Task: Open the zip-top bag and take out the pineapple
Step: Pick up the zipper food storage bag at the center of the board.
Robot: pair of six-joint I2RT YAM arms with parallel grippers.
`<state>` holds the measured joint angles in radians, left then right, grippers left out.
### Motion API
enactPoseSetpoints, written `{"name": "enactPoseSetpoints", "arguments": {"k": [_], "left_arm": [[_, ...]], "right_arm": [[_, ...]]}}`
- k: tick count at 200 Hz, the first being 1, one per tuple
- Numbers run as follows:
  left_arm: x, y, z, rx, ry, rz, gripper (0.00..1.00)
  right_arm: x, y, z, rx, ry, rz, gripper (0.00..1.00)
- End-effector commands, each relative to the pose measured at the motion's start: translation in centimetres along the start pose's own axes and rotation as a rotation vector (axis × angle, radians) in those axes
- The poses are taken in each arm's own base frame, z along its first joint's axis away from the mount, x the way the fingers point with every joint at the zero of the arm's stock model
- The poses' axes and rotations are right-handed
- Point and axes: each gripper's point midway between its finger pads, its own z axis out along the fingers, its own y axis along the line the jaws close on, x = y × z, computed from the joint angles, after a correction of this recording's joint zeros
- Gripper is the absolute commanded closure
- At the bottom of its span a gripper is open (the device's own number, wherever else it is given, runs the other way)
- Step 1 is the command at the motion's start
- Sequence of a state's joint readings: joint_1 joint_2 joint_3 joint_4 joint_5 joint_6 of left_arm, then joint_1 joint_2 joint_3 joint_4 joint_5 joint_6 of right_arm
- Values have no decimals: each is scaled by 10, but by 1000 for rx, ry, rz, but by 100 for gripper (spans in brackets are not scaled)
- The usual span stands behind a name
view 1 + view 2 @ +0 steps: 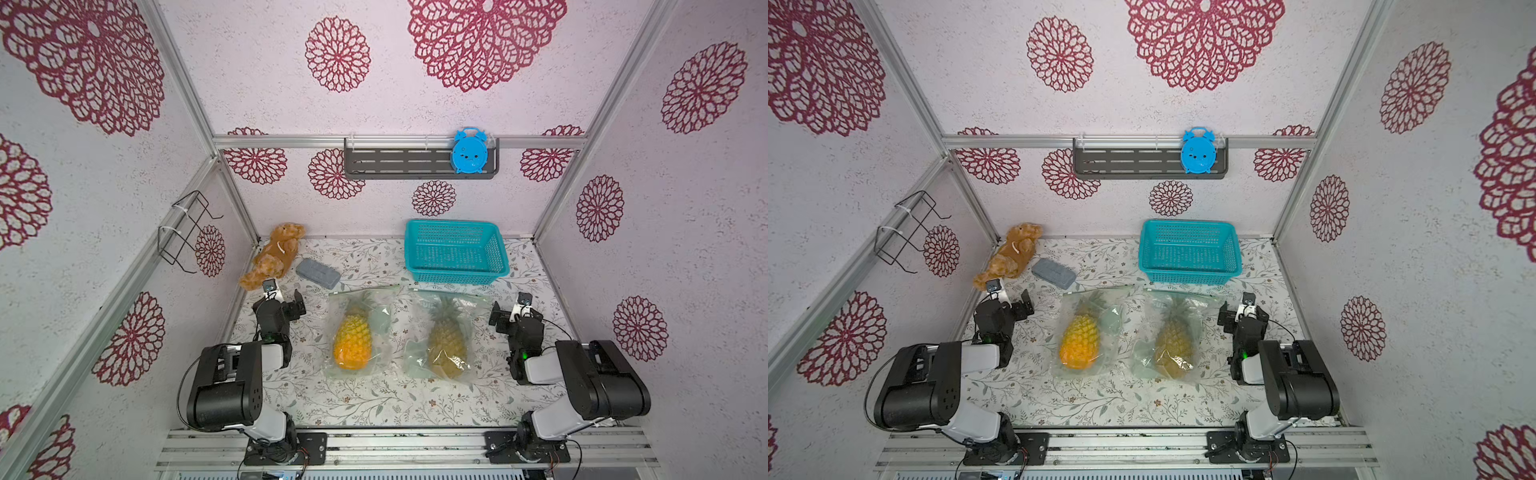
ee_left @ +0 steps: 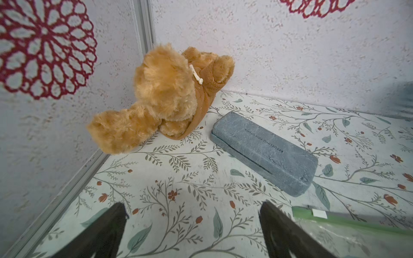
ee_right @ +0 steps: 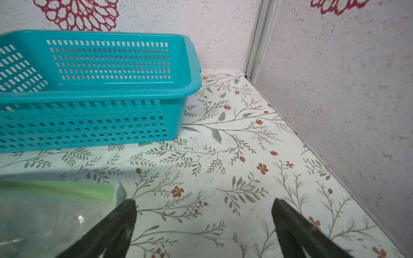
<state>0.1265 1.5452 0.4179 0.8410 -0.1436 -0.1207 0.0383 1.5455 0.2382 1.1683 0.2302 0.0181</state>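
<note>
L gripper (image 2: 193, 207): jaws wide, nothing btwn, over bare mat (image 2: 201, 178).
R gripper (image 3: 203, 202): jaws wide, empty.
Bag A (image 1: 384, 322): flat on mat btwn both grippers, nearer L; green zip corner just beside one L jaw.
Yellow pineapple (image 1: 352, 343): inside bag A.
Bag B (image 1: 417, 353): beside A, nearer R; zip end near one R jaw.
Brown pineapple (image 1: 448, 345): inside bag B.
Basket (image 3: 190, 84): ahead of R gripper, apart.
Teddy (image 2: 165, 93), grey case (image 2: 266, 152): ahead of L gripper.
</note>
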Motion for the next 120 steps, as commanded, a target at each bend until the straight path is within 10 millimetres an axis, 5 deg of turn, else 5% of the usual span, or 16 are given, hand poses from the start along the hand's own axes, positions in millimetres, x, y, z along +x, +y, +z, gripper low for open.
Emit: {"name": "enactPoseSetpoints", "arguments": {"k": [1,120], "left_arm": [[-7,-1,2,3,-24,-6,3],[-9,0,1,-1,-33,-9,3]], "right_arm": [[-17,3,3,-10,-48,2,1],[-17,2,2,-9,-50,4,1]]}}
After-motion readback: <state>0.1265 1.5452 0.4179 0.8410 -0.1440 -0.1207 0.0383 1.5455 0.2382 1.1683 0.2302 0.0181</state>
